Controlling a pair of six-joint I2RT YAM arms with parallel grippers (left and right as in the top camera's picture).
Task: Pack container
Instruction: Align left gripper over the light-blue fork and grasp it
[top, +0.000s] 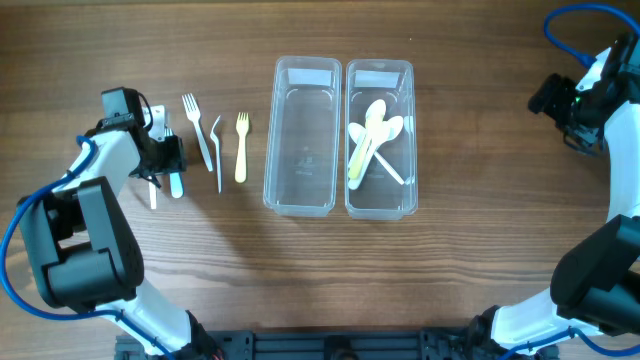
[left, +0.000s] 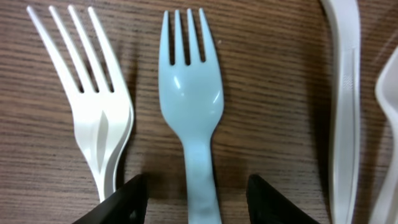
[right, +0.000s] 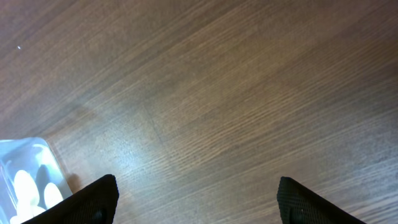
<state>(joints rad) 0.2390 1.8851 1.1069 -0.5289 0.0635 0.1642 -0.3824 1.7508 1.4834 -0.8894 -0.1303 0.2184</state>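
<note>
My left gripper (left: 199, 200) is open and low over the table, its fingers on either side of the handle of a light blue fork (left: 189, 99). Stacked white forks (left: 93, 106) lie just left of it and a white fork (left: 345, 106) to its right. In the overhead view this gripper (top: 168, 157) is at the left end of the cutlery row, with the blue fork (top: 176, 184) under it. The left clear container (top: 307, 64) is empty. The right clear container (top: 379, 67) holds several white and yellow spoons (top: 372, 135). My right gripper (top: 568, 108) is open and empty at the far right.
Two white forks and a yellow fork (top: 241, 146) lie between my left gripper and the containers. The right wrist view shows bare wood under the open right gripper (right: 199, 199) and a corner of the spoon container (right: 25, 177).
</note>
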